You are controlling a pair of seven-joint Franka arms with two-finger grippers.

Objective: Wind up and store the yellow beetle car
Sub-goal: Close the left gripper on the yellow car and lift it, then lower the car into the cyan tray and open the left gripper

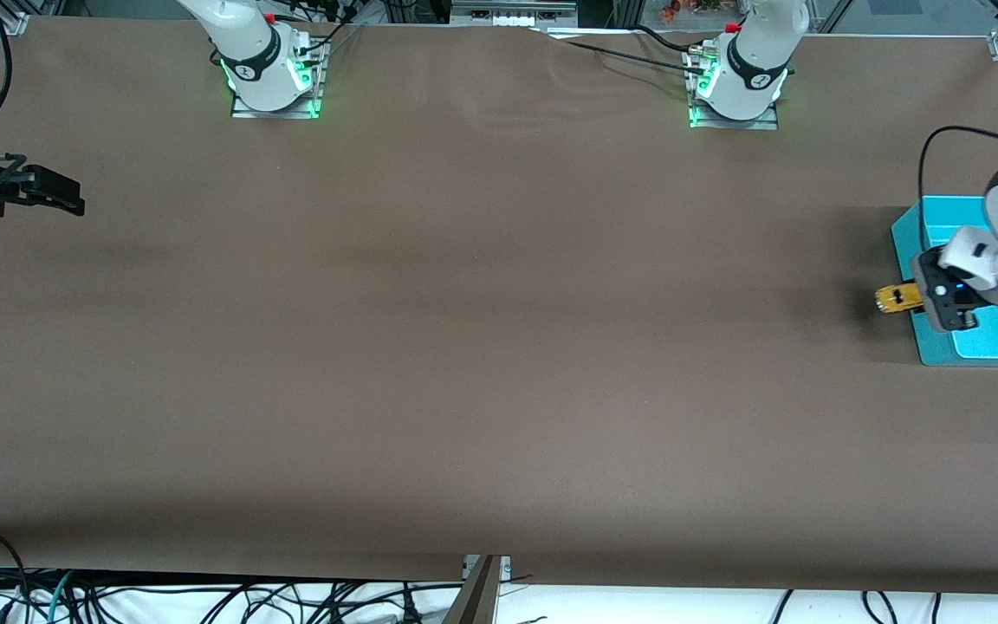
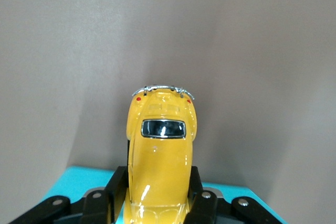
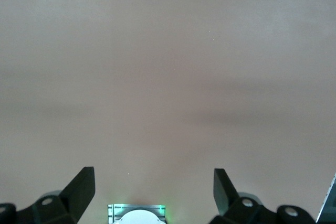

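The yellow beetle car is held in my left gripper, shut on it at the edge of a teal tray near the left arm's end of the table. In the left wrist view the car points toward the camera, showing its rear window and chrome bumper. The black fingers press on both of its sides, with the left gripper over the tray's edge. My right gripper waits at the right arm's end of the table. In its own view the right gripper is open and holds nothing.
Brown table cloth covers the whole table. The two arm bases stand along the edge farthest from the front camera. Cables hang below the table edge nearest the front camera.
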